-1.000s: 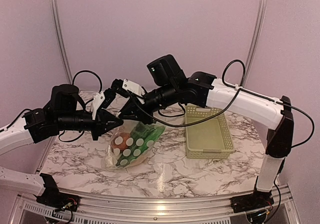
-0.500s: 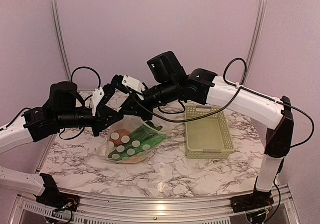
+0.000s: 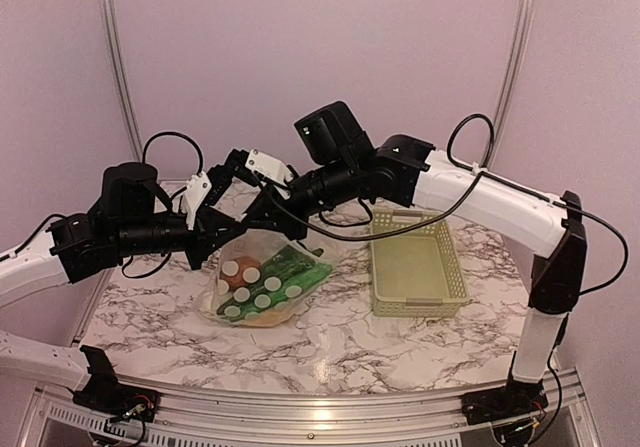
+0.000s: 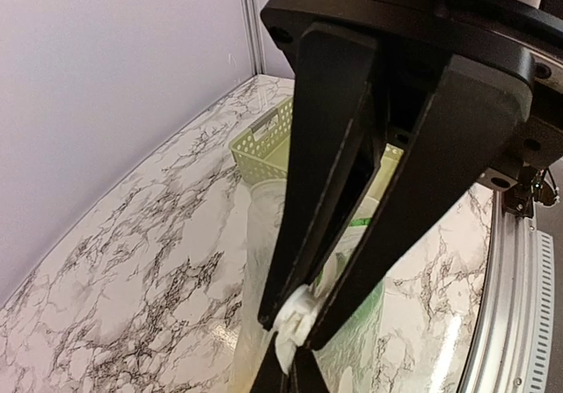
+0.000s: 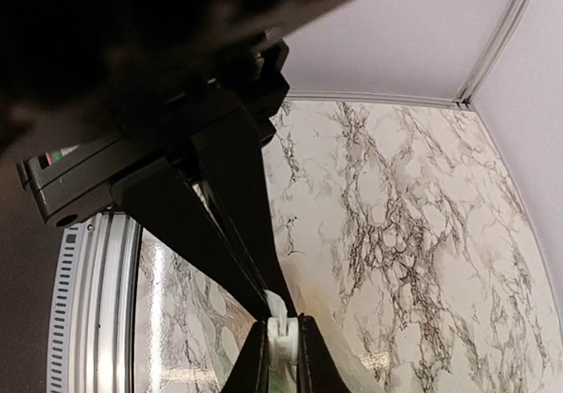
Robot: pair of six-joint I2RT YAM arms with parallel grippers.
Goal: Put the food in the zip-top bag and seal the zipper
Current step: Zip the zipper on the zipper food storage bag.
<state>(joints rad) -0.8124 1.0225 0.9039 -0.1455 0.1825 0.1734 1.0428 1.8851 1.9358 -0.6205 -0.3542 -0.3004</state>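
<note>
Pinch point first: my left gripper (image 3: 232,233) has its jaws shut on the zipper (image 4: 293,323). In the left wrist view the white strip is squeezed right at the fingertips.

The zip-top bag (image 3: 262,289) hangs below the pinch, its bottom resting on the marble table (image 3: 350,352). The food is inside: green toy vegetables (image 3: 296,267) and an orange-brown round piece (image 3: 240,280) show through the dotted plastic. I can't see any food outside the bag.

My right gripper (image 3: 268,219) is also clamped on the zipper, just beside the left one and nearly tip to tip. The pale green basket (image 3: 445,292) sits well off to the right and looks empty.

I judge the loading done and the sealing under way. To do it well:
- Hold one clamp as the anchor and draw the other along the strip toward the bag's corner.
- Grip firmly enough to press the tracks together but loosely enough to slide.
- Pull level along the mouth, not upward, or the bag lifts and the food shifts.
- Keep the strip taut between my tips so it doesn't buckle.

I can't tell from here how much of the seal is already closed.
</note>
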